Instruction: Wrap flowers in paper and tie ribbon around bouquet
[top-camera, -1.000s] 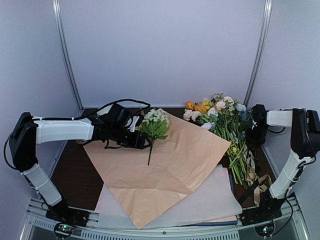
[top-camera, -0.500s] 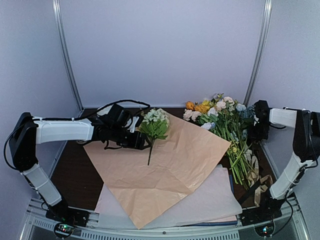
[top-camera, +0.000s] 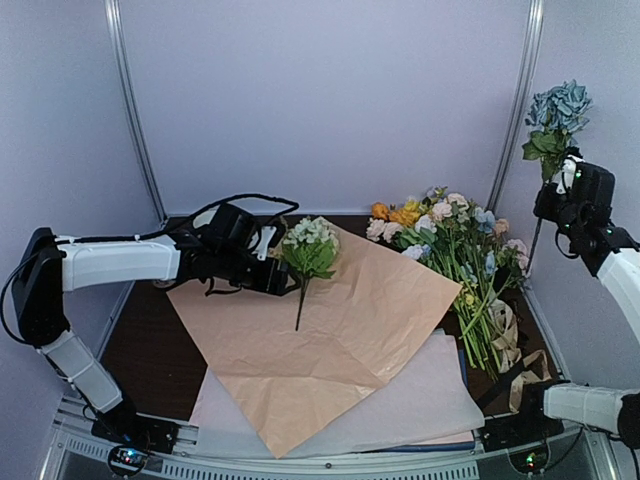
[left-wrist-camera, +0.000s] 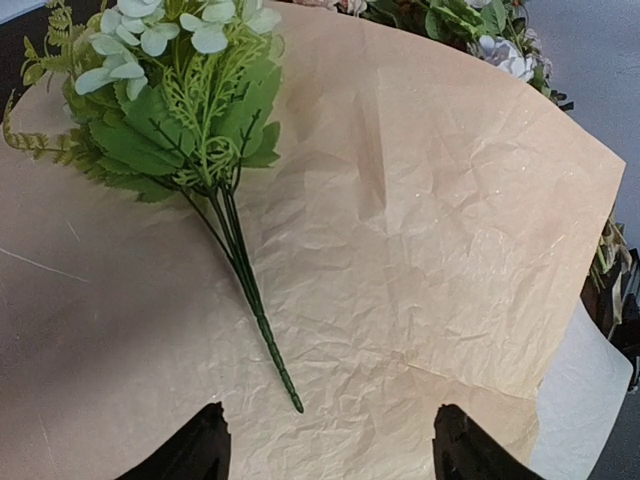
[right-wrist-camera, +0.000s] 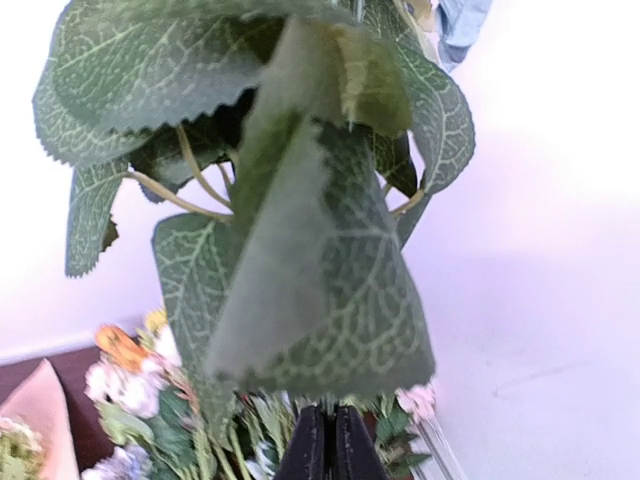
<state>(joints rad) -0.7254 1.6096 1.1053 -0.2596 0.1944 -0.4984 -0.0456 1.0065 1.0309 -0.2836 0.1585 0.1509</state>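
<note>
Blue flower upright, head up.

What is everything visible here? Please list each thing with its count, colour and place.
paper: one, peach-tan, spread at table centre.
white sprig: one, white and green, lying on the paper's far part.
blue flower: one, dusty blue, held high at right.
loose bunch: one, orange, yellow, pink, white, far right of table.
pale sheets: count unclear, whitish pink, under the paper.
ribbon: one, tan, near right, beside the bunch's stems.
table: one, dark brown.
left hand: open, above the paper, near the white sprig's stem.
right hand: shut on the blue flower's stem.
</note>
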